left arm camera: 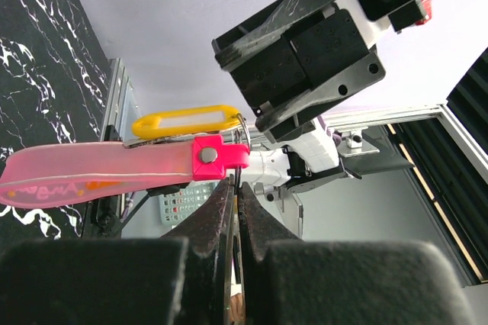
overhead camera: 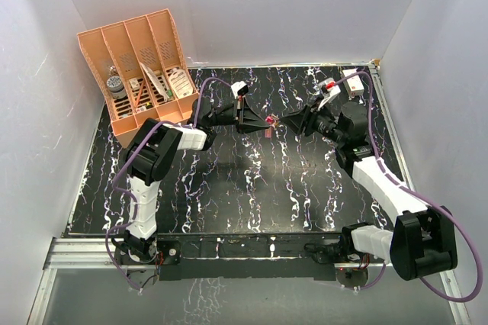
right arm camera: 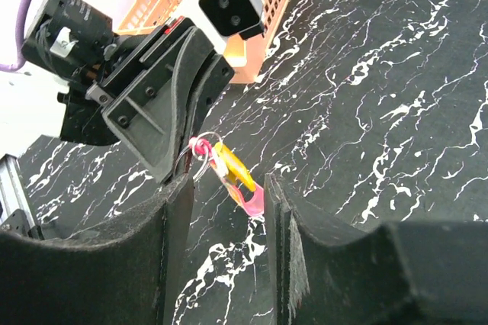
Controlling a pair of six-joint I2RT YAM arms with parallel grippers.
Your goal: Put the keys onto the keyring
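My left gripper (overhead camera: 259, 120) is shut on the keyring's thin metal ring (left arm camera: 244, 131), pinched between its fingertips (left arm camera: 236, 188) above the table. The pinkish-red strap (left arm camera: 99, 171) hangs from the ring, and a yellow key piece (left arm camera: 183, 121), flat and oblong like a tag, hangs on the same ring beside it. In the right wrist view the ring (right arm camera: 200, 159), yellow piece (right arm camera: 232, 166) and strap (right arm camera: 257, 199) dangle in front of my right gripper (right arm camera: 227, 184). The right gripper (overhead camera: 293, 121) is open and empty, just right of the keyring (overhead camera: 271, 121), facing the left gripper.
An orange slotted organizer (overhead camera: 141, 73) holding small items stands at the back left. A white block (overhead camera: 353, 81) lies at the back right. White walls enclose the black marbled table (overhead camera: 229, 188) on three sides.
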